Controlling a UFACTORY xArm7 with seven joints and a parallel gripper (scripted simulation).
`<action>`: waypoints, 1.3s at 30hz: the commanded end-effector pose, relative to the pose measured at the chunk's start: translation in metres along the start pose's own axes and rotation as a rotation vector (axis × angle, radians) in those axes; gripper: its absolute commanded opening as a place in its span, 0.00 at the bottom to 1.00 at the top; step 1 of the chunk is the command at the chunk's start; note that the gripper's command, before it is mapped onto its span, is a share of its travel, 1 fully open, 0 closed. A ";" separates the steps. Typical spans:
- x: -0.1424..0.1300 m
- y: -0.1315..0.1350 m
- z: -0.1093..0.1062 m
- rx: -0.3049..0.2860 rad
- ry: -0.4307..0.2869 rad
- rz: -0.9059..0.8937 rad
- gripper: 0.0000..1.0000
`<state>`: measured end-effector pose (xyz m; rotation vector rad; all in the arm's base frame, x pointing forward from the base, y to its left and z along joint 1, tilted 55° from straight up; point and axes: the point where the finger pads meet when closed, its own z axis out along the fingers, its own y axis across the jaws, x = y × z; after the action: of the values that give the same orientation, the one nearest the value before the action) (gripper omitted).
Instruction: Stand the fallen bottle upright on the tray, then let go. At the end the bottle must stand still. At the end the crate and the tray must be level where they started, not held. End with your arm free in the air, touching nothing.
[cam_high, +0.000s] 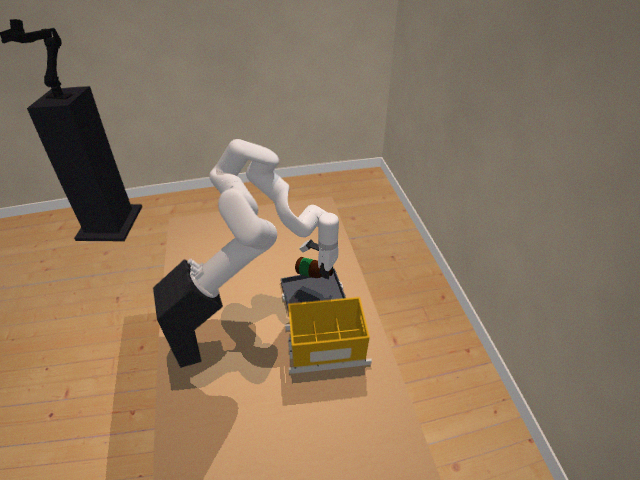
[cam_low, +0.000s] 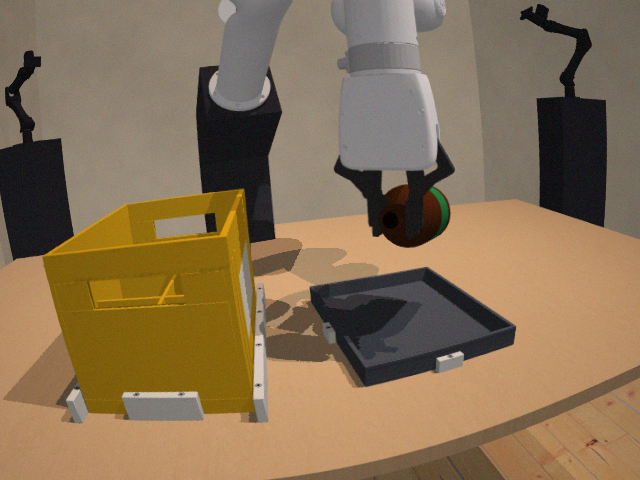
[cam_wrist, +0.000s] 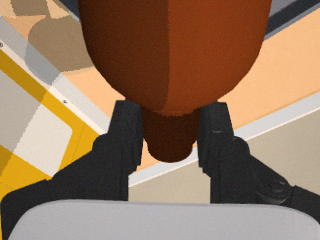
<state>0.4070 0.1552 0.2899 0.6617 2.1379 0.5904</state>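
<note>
The brown bottle (cam_high: 306, 266) (cam_low: 430, 214) (cam_wrist: 170, 55) with a green band lies roughly horizontal in the air, clear above the tray. My gripper (cam_high: 325, 270) (cam_low: 393, 229) (cam_wrist: 170, 97) is shut on its neck, one finger on each side. The bottle's mouth points towards the exterior camera, and its body extends away behind the fingers. The dark grey tray (cam_high: 330, 288) (cam_low: 449, 310) lies level on the table below, with shadows across its floor. The yellow crate (cam_high: 300, 356) (cam_low: 155, 351) stands upright and level beside the tray.
White stop blocks (cam_low: 162, 405) sit around the crate's foot. Smaller white blocks (cam_low: 449, 362) touch the tray's sides. The crate's walls rise well above the tray's low rim. The table (cam_low: 320, 428) ends in a curved edge near the exterior camera.
</note>
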 end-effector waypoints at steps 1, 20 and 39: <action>0.000 0.001 -0.013 -0.001 -0.001 0.000 0.00; 0.000 0.001 -0.038 -0.001 -0.001 0.000 0.00; 0.000 0.001 -0.049 -0.001 -0.001 0.000 0.00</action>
<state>0.3700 0.1467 0.3160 0.6622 2.1380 0.5894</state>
